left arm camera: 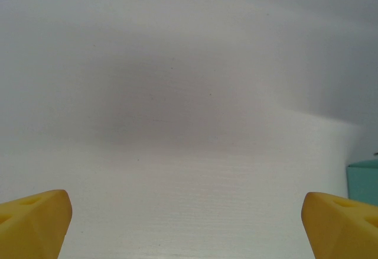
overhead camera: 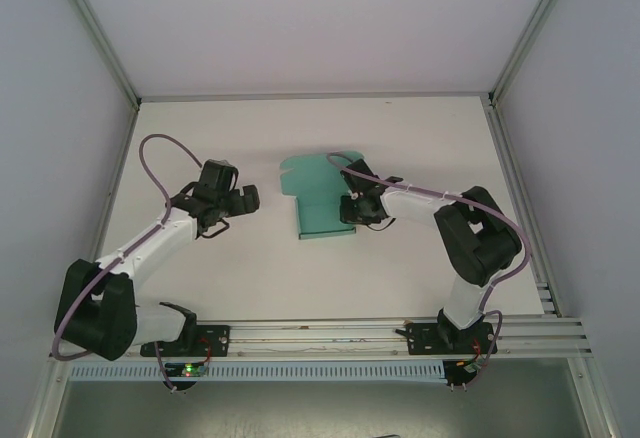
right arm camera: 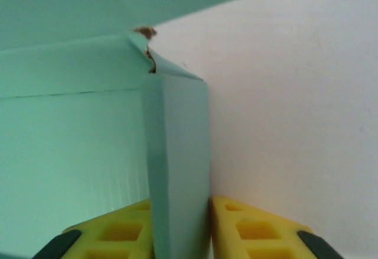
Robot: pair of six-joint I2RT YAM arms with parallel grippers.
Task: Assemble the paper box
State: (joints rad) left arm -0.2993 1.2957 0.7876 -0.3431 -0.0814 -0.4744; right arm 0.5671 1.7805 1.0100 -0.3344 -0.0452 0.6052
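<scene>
The paper box [overhead camera: 318, 196] is teal-green card lying near the middle of the white table, with a rounded flap toward the back. My right gripper [overhead camera: 352, 208] is at its right edge. In the right wrist view a folded-up side wall of the paper box [right arm camera: 177, 164] stands upright between the two yellow fingers [right arm camera: 254, 229], and my right gripper [right arm camera: 180, 226] is closing on it. My left gripper [overhead camera: 243, 198] hovers to the left of the box, apart from it, open. Its yellow fingertips [left arm camera: 35, 220] stand wide with bare table between them, and a corner of the paper box [left arm camera: 363, 179] shows at the right edge.
The white table [overhead camera: 250, 278] is enclosed by grey side walls and a back wall. Aluminium rails [overhead camera: 330, 338] carrying both arm bases run along the near edge. The right arm's purple cable [overhead camera: 430, 193] arcs over the table right of the box.
</scene>
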